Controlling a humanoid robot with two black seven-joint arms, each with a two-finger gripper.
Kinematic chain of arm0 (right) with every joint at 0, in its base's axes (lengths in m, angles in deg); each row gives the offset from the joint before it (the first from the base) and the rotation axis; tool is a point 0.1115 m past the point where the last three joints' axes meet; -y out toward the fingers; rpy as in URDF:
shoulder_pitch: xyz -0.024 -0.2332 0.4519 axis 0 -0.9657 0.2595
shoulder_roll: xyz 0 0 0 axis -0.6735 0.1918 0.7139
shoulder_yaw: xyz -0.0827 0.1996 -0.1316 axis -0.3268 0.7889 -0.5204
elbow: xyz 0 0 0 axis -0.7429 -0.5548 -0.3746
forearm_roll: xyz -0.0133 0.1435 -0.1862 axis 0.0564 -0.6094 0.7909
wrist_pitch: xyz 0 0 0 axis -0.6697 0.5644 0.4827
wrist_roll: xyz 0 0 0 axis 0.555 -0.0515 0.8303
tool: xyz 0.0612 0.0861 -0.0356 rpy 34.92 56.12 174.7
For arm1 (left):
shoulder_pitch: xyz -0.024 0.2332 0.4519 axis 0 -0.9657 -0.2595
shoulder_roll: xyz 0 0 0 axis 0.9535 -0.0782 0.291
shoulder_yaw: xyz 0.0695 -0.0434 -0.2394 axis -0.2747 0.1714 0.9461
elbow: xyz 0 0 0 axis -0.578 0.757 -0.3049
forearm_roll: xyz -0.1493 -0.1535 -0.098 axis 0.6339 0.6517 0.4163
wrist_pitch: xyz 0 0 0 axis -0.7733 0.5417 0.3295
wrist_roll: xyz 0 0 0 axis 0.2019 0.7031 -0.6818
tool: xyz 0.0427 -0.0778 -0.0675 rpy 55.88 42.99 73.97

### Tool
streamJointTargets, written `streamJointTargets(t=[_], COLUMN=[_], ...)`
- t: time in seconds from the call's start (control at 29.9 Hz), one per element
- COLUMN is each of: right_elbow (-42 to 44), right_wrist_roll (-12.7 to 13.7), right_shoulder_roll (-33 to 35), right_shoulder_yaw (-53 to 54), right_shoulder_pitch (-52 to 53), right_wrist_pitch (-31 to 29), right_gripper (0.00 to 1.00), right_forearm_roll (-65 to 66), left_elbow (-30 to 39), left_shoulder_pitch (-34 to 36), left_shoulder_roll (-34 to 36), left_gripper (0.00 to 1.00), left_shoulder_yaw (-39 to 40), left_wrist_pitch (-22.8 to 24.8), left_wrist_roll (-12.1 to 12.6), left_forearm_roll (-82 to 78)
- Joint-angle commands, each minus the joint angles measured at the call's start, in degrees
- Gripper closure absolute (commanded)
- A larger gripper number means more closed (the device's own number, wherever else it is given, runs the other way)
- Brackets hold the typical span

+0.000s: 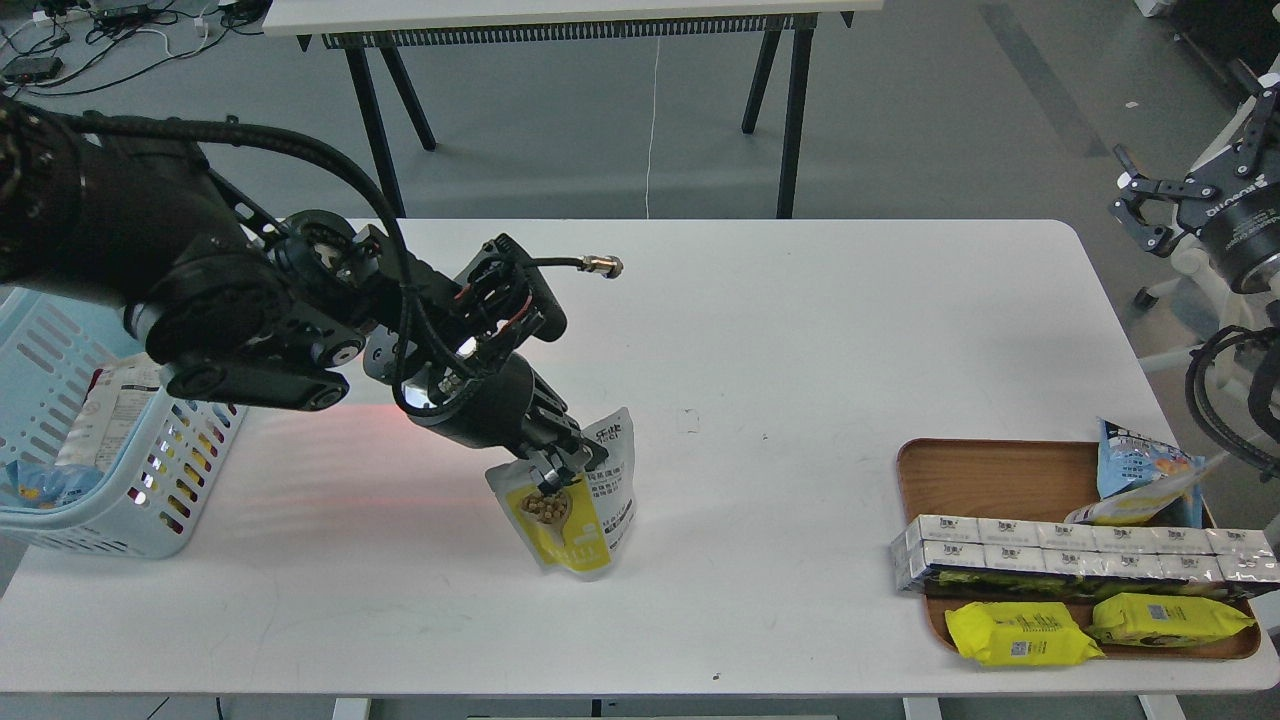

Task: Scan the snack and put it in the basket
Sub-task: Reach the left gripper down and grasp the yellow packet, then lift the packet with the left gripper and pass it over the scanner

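Head view, from near to far: two yellow packets [1020, 634] lie on the near edge of the wooden tray [985, 475] at the right side of the white table [800, 330]. Behind them in the tray is a row of silvery boxes [1080, 552], and farther back a blue bag [1140, 478] leans on the boxes.

Near the middle of the table stands the snack [585, 510], a silvery pouch with a yellow panel and a picture of nuts; its bottom seems to touch the table, and it tilts a little. My left gripper [562, 462] comes down on its top edge from the left, and the fingers are closed on the pouch's upper part. A faint red glow lies on the table under my left arm.

At the left edge is the light blue basket [170, 470], well apart from the snack, with some packets inside it.

Far at the right, off the table, my right gripper [1140, 205] is raised, its fingers spread apart and holding nothing.
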Motion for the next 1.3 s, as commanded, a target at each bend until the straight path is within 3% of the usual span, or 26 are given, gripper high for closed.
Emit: streamJointTargets(t=[0.0, 0.23, 0.47, 0.7, 0.94, 1.27], right_elbow=[0.0, 0.0, 0.0, -0.3, -0.5, -0.5], right_wrist_roll=[0.0, 0.0, 0.0, 0.0, 0.0, -0.1], right_shoulder_roll=[0.1, 0.1, 0.1, 0.1, 0.1, 0.1], right_shoulder_yaw=[0.5, 0.6, 0.8, 1.0, 1.0, 1.0], right_shoulder_pitch=[-0.5, -0.7, -0.7, -0.7, -0.7, -0.8], right_wrist_pitch=[0.0, 0.0, 0.0, 0.0, 0.0, 0.0], right_gripper=[0.00, 0.00, 0.00, 0.00, 0.00, 0.00], right_forearm_roll=[0.0, 0.0, 0.0, 0.0, 0.0, 0.0], left_elbow=[-6.7, -21.6, -28.6, -29.5, -28.3, -18.2], left_shoulder_pitch=[1.7, 1.0, -5.0, -8.5, -7.3, 8.9], left_shoulder_roll=[0.3, 0.6, 2.6, 5.7, 11.2, 21.4], left_gripper=[1.00, 1.00, 1.00, 1.00, 1.00, 1.00], left_shoulder_yaw=[-4.3, -11.8, -16.1, -16.3, -17.4, -17.3], left_wrist_pitch=[0.0, 0.2, 0.2, 0.1, -0.4, -0.4], left_wrist_roll=[0.0, 0.0, 0.0, 0.0, 0.0, 0.0], left_forearm_roll=[0.0, -0.1, -0.5, -1.0, -2.5, -9.5])
